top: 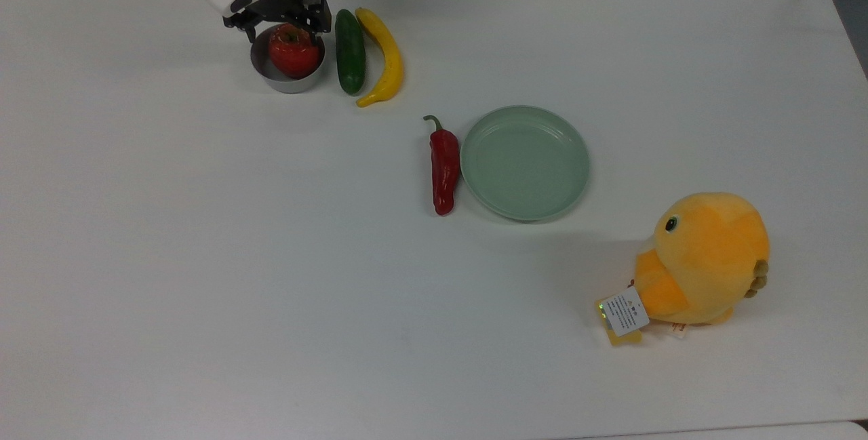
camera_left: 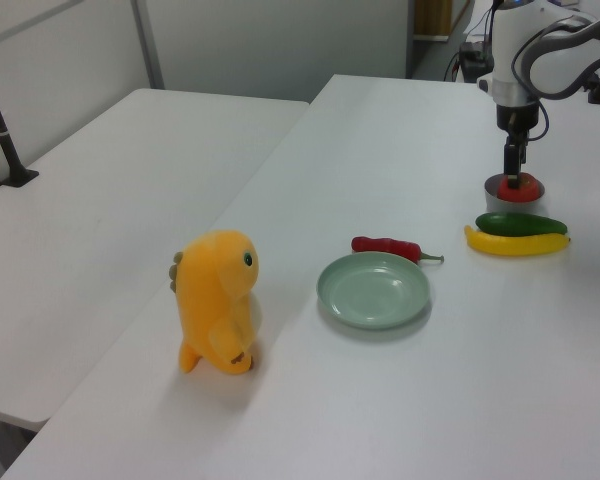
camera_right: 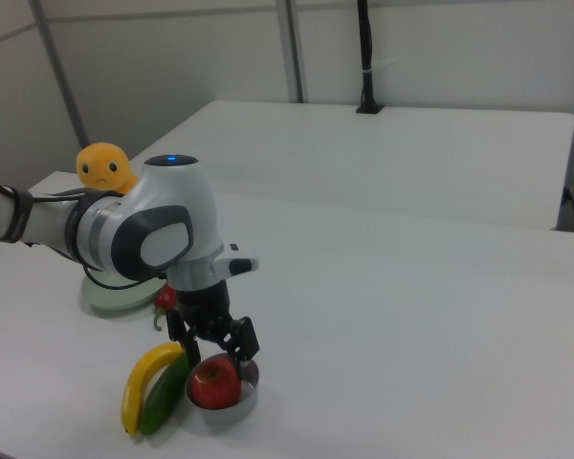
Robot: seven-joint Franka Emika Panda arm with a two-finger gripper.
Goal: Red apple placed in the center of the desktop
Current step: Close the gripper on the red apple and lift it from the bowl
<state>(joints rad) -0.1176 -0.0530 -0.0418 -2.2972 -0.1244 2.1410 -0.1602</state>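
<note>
Writing on the plush chick's [top: 705, 258] white tag [top: 624, 311] is too small for you to read. Your gripper [top: 281, 28] is spread open, fingers straddling the red apple [top: 294, 53], which sits in the small grey bowl [top: 285, 78] at the desktop's [top: 203, 257] far edge beside the cucumber [top: 350, 52].

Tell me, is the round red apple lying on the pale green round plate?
No, the round red apple sits in a small grey metal bowl, apart from the pale green round plate.
</note>
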